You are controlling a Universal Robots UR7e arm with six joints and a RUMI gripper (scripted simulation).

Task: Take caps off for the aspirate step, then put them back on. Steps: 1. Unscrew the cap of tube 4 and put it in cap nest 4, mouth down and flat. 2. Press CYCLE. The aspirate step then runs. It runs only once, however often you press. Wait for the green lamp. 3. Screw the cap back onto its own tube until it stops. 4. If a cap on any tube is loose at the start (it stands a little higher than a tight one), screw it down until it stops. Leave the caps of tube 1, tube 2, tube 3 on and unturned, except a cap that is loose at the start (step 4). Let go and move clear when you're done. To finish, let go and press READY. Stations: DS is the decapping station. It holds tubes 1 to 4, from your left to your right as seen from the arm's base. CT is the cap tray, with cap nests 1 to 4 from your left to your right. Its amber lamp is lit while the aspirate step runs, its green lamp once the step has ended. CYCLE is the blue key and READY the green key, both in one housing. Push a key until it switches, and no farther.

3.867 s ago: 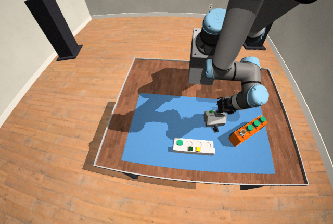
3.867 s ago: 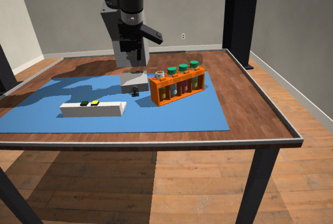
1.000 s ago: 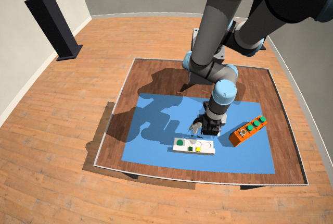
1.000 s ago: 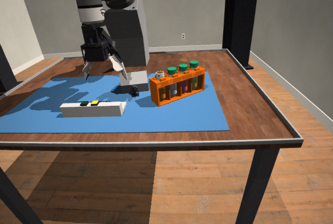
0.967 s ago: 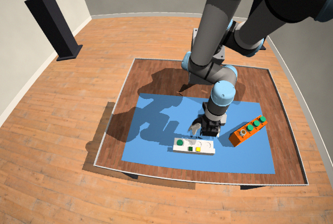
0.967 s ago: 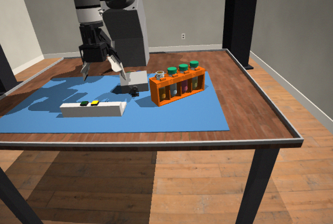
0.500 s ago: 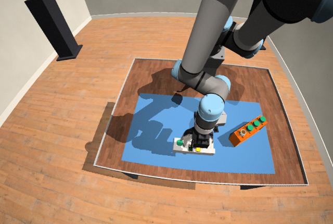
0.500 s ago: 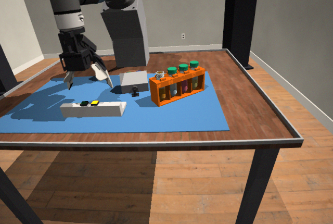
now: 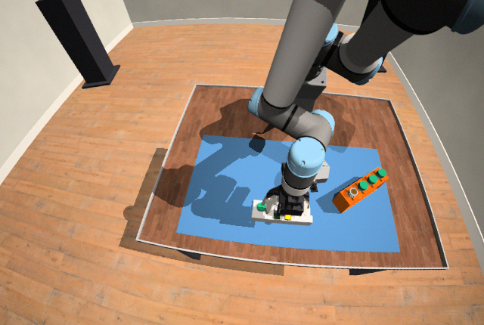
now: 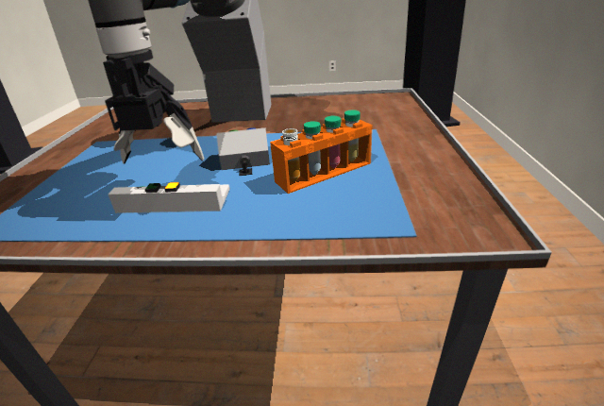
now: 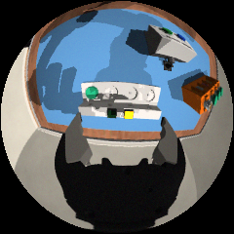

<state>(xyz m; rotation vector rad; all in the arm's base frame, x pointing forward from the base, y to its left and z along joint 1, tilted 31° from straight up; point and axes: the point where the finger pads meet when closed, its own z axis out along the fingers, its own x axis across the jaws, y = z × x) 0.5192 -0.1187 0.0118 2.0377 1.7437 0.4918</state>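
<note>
My gripper [image 10: 163, 160] [image 11: 122, 114] is open and empty above the white cap tray [image 9: 302, 220] [image 10: 165, 202] [image 11: 146, 113]. A green cap [image 9: 261, 206] [image 11: 92, 93] sits in cap nest 4; the other nests look empty. The amber lamp [image 9: 287, 217] [image 10: 171, 187] [image 11: 129, 114] is lit bright; the green lamp [image 9: 277, 215] [image 10: 153, 187] [image 11: 111, 113] is dark. In the orange decapping station [image 9: 342, 204] [image 10: 281, 167] [image 11: 195, 97], tube 4 [image 9: 352, 192] [image 10: 290, 136] is uncapped. Tubes 1 to 3 wear green caps; I cannot tell if one stands higher.
The grey key housing [image 9: 322, 171] [image 10: 243, 150] [image 11: 171, 45] stands behind the tray, toward the arm's base. In the wrist view it shows the green key [image 11: 168, 30] and blue key [image 11: 181, 37]. A small black fixture [image 10: 245, 167] [image 11: 168, 63] is beside the housing.
</note>
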